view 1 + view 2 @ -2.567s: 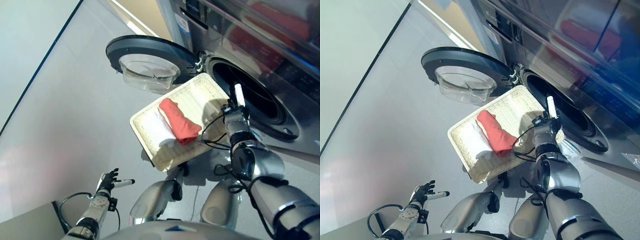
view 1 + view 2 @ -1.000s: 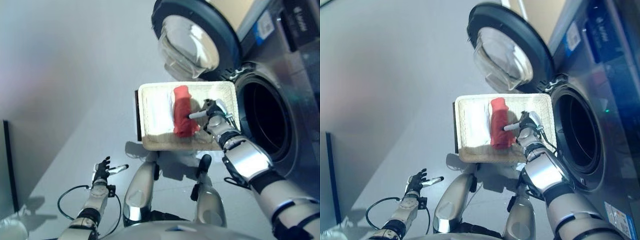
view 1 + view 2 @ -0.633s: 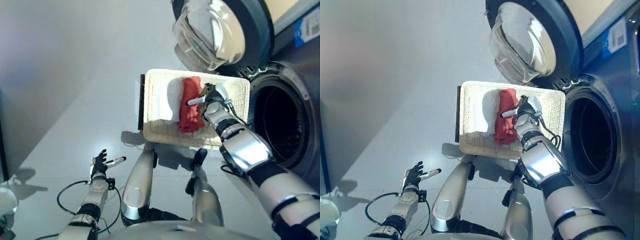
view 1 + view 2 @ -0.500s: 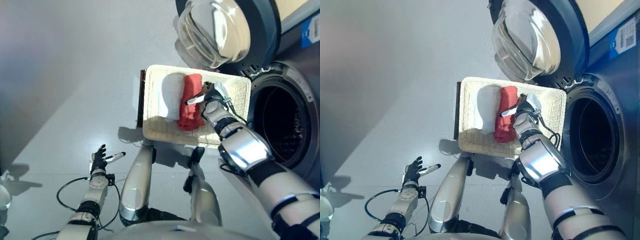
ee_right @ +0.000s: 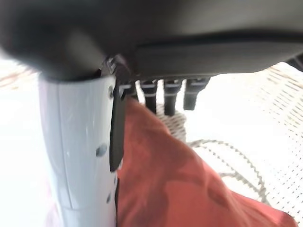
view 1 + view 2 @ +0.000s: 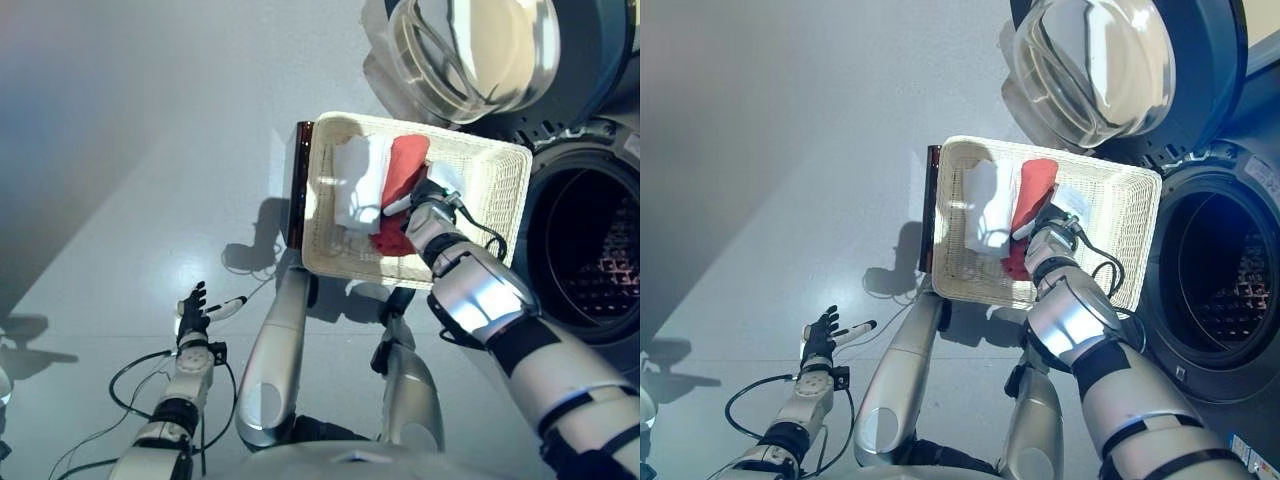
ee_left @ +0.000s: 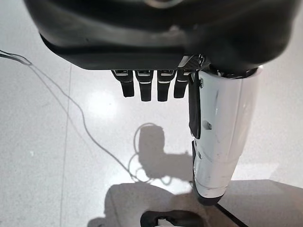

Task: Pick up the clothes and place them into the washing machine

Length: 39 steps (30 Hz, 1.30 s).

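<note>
Woven wicker basket (image 6: pixel 505 195), glossy floor (image 6: pixel 130 200)

A pale grey, glossy floor (image 6: pixel 120 150) spreads out from the washing machine, brightly lit, with hard dark shadows across it.

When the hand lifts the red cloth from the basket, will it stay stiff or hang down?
The red cloth will probably stay fairly stiff: it lies rolled, though with soft folds. It looks light for its size. Lying against the white cloth in the basket, it may drag that cloth along. The right hand is over it, fingers not yet closed.
</note>
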Tool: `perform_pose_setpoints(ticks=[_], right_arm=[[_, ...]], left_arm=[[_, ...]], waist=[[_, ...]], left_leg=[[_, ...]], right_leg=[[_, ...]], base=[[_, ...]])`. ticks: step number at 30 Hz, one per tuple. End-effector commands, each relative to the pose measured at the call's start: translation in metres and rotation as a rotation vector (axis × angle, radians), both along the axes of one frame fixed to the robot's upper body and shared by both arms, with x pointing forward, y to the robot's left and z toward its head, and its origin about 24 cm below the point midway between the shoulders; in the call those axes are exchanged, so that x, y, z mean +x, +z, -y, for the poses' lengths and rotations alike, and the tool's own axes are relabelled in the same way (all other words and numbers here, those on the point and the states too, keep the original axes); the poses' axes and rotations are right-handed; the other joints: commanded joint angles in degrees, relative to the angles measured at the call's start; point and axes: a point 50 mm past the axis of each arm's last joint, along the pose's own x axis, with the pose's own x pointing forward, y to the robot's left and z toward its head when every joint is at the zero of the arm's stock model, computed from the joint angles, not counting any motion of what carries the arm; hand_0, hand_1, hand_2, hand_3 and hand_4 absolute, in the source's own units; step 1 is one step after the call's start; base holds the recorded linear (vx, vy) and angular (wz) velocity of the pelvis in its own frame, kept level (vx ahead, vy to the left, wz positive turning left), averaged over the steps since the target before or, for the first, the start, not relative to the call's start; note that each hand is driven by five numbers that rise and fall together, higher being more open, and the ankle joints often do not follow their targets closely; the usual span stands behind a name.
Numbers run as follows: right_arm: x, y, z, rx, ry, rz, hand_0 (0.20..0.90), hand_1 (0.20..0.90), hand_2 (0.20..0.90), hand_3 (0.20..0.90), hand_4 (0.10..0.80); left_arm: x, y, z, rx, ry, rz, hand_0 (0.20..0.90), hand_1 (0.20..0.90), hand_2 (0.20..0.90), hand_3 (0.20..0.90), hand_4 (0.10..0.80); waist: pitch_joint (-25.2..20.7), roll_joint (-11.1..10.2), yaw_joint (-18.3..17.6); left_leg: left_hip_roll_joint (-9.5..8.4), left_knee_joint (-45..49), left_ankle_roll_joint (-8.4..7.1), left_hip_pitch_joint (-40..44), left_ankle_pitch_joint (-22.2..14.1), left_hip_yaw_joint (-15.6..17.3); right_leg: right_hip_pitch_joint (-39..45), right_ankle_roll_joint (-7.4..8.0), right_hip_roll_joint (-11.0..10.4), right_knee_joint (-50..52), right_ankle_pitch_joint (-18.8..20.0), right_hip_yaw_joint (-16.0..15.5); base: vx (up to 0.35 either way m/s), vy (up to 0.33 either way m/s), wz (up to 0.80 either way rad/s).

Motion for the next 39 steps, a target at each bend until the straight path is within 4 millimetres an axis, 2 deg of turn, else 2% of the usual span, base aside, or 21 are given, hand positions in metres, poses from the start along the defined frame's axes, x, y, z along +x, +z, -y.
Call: perform_pose_setpoints(ticks=[1, 4, 9, 10, 11, 13, 18, 21, 23, 24, 25, 27, 28, 29, 30, 31, 32, 33, 34, 35, 39], right_arm=[[0.012, 0.027, -0.017, -0.049, 0.09, 0.066, 0.2, 0.2, 0.2, 0.2, 0.3], [0.011, 0.024, -0.016, -0.057, 0.088, 0.055, 0.2, 0.2, 0.2, 0.2, 0.3], [0.005, 0.015, 0.008, -0.073, 0.02, 0.041, 0.2, 0.2, 0.2, 0.2, 0.3], [0.006, 0.018, 0.008, -0.074, 0.02, 0.047, 0.2, 0.2, 0.2, 0.2, 0.3], [0.001, 0.008, 0.018, -0.097, -0.001, 0.023, 0.2, 0.2, 0.2, 0.2, 0.3], [-0.002, 0.004, 0.026, -0.101, -0.024, 0.016, 0.2, 0.2, 0.2, 0.2, 0.3], [-0.007, 0.002, 0.043, -0.064, -0.088, 0.029, 0.2, 0.2, 0.2, 0.2, 0.3], [-0.012, 0.0, 0.063, 0.096, -0.179, 0.097, 0.2, 0.2, 0.2, 0.2, 0.3], [-0.011, 0.004, 0.067, 0.142, -0.201, 0.129, 0.2, 0.2, 0.2, 0.2, 0.3], [-0.014, 0.003, 0.076, 0.236, -0.247, 0.179, 0.2, 0.2, 0.2, 0.2, 0.3], [-0.014, 0.003, 0.076, 0.236, -0.247, 0.179, 0.2, 0.2, 0.2, 0.2, 0.3], [-0.023, -0.005, 0.094, 0.521, -0.364, 0.291, 0.2, 0.2, 0.2, 0.2, 0.3], [-0.022, -0.004, 0.094, 0.523, -0.365, 0.294, 0.2, 0.2, 0.2, 0.2, 0.3], [-0.029, -0.012, 0.104, 0.667, -0.426, 0.352, 0.2, 0.2, 0.2, 0.2, 0.3], [-0.035, -0.028, 0.099, 0.781, -0.441, 0.362, 0.2, 0.2, 0.2, 0.2, 0.3], [-0.035, -0.028, 0.099, 0.782, -0.441, 0.363, 0.2, 0.2, 0.2, 0.2, 0.3], [-0.051, -0.051, 0.106, 0.989, -0.568, 0.404, 0.2, 0.2, 0.2, 0.2, 0.3], [-0.051, -0.051, 0.106, 0.989, -0.569, 0.404, 0.2, 0.2, 0.2, 0.2, 0.3], [-0.055, -0.062, 0.099, 1.084, -0.59, 0.412, 0.2, 0.2, 0.2, 0.2, 0.3], [-0.062, -0.072, 0.102, 1.198, -0.663, 0.454, 0.2, 0.2, 0.2, 0.2, 0.3], [-0.069, -0.082, 0.099, 1.372, -0.738, 0.531, 0.2, 0.2, 0.2, 0.2, 0.3]], left_arm=[[-0.02, -0.009, -0.015, 0.056, 0.034, -0.058, 0.9, 0.9, 0.9, 0.9, 0.8], [-0.02, -0.009, -0.013, 0.059, 0.024, -0.059, 0.9, 0.9, 0.9, 0.9, 0.8], [-0.025, -0.012, -0.012, 0.072, 0.0, -0.075, 0.9, 0.9, 0.9, 0.9, 0.8], [-0.023, -0.011, -0.012, 0.072, 0.001, -0.069, 0.9, 0.9, 0.9, 0.9, 0.8], [-0.025, -0.011, -0.013, 0.079, -0.011, -0.078, 0.9, 0.9, 0.9, 0.9, 0.8], [-0.027, -0.013, -0.012, 0.08, -0.02, -0.091, 0.9, 0.9, 0.9, 0.9, 0.8], [-0.027, -0.017, -0.01, 0.08, -0.037, -0.12, 0.9, 0.9, 0.9, 0.9, 0.8], [-0.035, -0.021, -0.012, 0.078, -0.035, -0.152, 0.9, 0.9, 0.9, 0.9, 0.8], [-0.035, -0.022, -0.012, 0.069, -0.029, -0.16, 0.9, 0.9, 0.9, 0.9, 0.8], [-0.039, -0.025, -0.013, 0.065, -0.022, -0.178, 0.9, 0.9, 0.9, 0.9, 0.8], [-0.039, -0.025, -0.013, 0.065, -0.022, -0.178, 0.9, 0.9, 0.9, 0.9, 0.8], [-0.044, -0.028, -0.013, 0.051, -0.019, -0.198, 0.9, 0.9, 0.9, 0.9, 0.8], [-0.043, -0.027, -0.014, 0.052, -0.02, -0.195, 0.9, 0.9, 0.9, 0.9, 0.8], [-0.048, -0.027, -0.018, 0.048, -0.015, -0.198, 0.9, 0.9, 0.9, 0.9, 0.8], [-0.049, -0.026, -0.019, 0.044, -0.014, -0.192, 0.9, 0.9, 0.9, 0.9, 0.8], [-0.049, -0.026, -0.019, 0.044, -0.014, -0.192, 0.9, 0.9, 0.9, 0.9, 0.8], [-0.055, -0.029, -0.019, 0.036, -0.009, -0.218, 0.9, 0.9, 0.9, 0.9, 0.8], [-0.055, -0.029, -0.019, 0.037, -0.009, -0.219, 0.9, 0.9, 0.9, 0.9, 0.8], [-0.058, -0.032, -0.016, 0.029, -0.021, -0.233, 0.9, 0.9, 0.9, 0.9, 0.8], [-0.064, -0.037, -0.013, 0.006, -0.012, -0.262, 0.9, 0.9, 0.9, 0.9, 0.8], [-0.067, -0.042, -0.001, -0.039, -0.022, -0.283, 0.9, 0.9, 0.9, 0.9, 0.8]], waist=[[-0.91, 3.72, 2.55], [-0.91, 3.81, 2.36], [-0.91, 3.98, 1.73], [-0.91, 3.89, 1.63], [-0.91, 3.87, 1.28], [-0.91, 3.7, 0.75], [-0.91, 3.6, -0.53], [-0.91, 4.28, -1.91], [-0.91, 4.31, -2.44], [-0.91, 4.66, -3.31], [-0.91, 4.65, -3.32], [-0.91, 5.6, -4.7], [-0.91, 5.51, -4.66], [-0.91, 6.01, -5.66], [-0.91, 6.22, -6.02], [-0.91, 6.16, -6.01], [-0.91, 6.46, -7.19], [-0.91, 6.45, -7.16], [-0.91, 6.74, -7.47], [-0.91, 7.11, -8.45], [-0.91, 8.11, -10.16]], left_leg=[[4.82, -10.45, -11.68, 5.33, 8.28, -1.83], [5.16, -11.35, -11.66, 5.78, 8.42, -1.78], [5.63, -12.49, -12.02, 8.06, 8.04, -1.46], [5.47, -12.69, -11.91, 7.51, 8.64, -1.54], [5.81, -13.39, -12.15, 9.24, 8.14, -1.3], [5.87, -13.85, -12.2, 10.19, 8.25, -1.14], [5.74, -14.96, -12.26, 11.88, 9.16, -1.0], [6.09, -15.83, -12.79, 15.39, 8.69, -0.49], [5.82, -16.22, -12.78, 15.39, 9.41, -0.54], [5.83, -16.62, -13.17, 16.65, 9.57, -0.44], [5.81, -16.66, -13.16, 16.66, 9.61, -0.45], [6.14, -17.46, -13.72, 19.26, 9.01, 0.0], [6.0, -17.62, -13.62, 18.95, 9.53, -0.04], [6.04, -18.15, -13.89, 19.65, 9.76, 0.04], [6.25, -18.26, -14.17, 20.33, 9.74, 0.24], [6.2, -18.33, -14.15, 20.31, 9.84, 0.25], [6.18, -18.54, -14.66, 21.2, 9.97, 0.28], [6.16, -18.59, -14.66, 21.25, 10.0, 0.29], [6.33, -18.45, -14.91, 21.73, 9.98, 0.31], [6.29, -18.51, -15.11, 22.4, 10.05, 0.39], [6.13, -19.14, -15.43, 23.62, 10.32, 0.47]], right_leg=[[3.65, 0.1, -0.96, 2.29, 5.49, 1.09], [3.99, 0.19, -0.91, 1.77, 5.54, 1.13], [5.7, 0.27, -0.86, 1.0, 5.3, 1.55], [5.13, 0.3, -0.97, 1.03, 5.58, 1.48], [6.38, 0.32, -0.9, 0.58, 5.13, 1.7], [6.96, 0.29, -0.99, 0.21, 5.0, 1.8], [7.7, 0.36, -1.3, -0.63, 4.97, 2.09], [10.23, 0.29, -1.39, -1.91, 4.23, 2.67], [9.91, 0.37, -1.63, -2.05, 4.47, 2.84], [10.74, 0.4, -1.82, -2.75, 4.23, 2.99], [10.75, 0.4, -1.84, -2.76, 4.23, 2.98], [12.75, 0.35, -1.8, -4.14, 3.54, 3.29], [12.38, 0.39, -1.92, -4.09, 3.79, 3.28], [12.66, 0.47, -1.95, -4.5, 3.66, 3.47], [13.06, 0.43, -1.89, -4.71, 3.61, 3.7], [13.0, 0.45, -1.93, -4.7, 3.64, 3.7], [13.43, 0.38, -1.91, -4.78, 3.4, 4.21], [13.46, 0.38, -1.93, -4.79, 3.4, 4.2], [13.89, 0.3, -1.95, -4.81, 3.27, 4.29], [14.3, 0.22, -1.9, -4.83, 3.22, 4.71], [15.03, 0.12, -2.0, -4.85, 2.98, 5.19]], base=[[0.0, 0.0, 0.0], [0.016, -0.001, 0.0], [0.017, -0.005, -0.01], [0.034, -0.019, -0.03], [0.0, 0.0, 0.0], [0.028, -0.023, -0.03], [0.014, -0.026, -0.06], [0.042, -0.043, -0.12], [0.001, -0.013, -0.19], [0.017, -0.027, -0.07], [0.044, -0.051, -0.05], [0.028, -0.021, -0.15], [-0.012, -0.002, -0.19], [-0.017, -0.015, -0.15], [-0.001, -0.02, -0.12], [0.013, -0.031, -0.06], [0.0, 0.0, 0.0], [0.017, -0.034, -0.13], [0.019, -0.017, -0.14], [0.02, -0.017, -0.18], [0.017, -0.015, -0.12]])
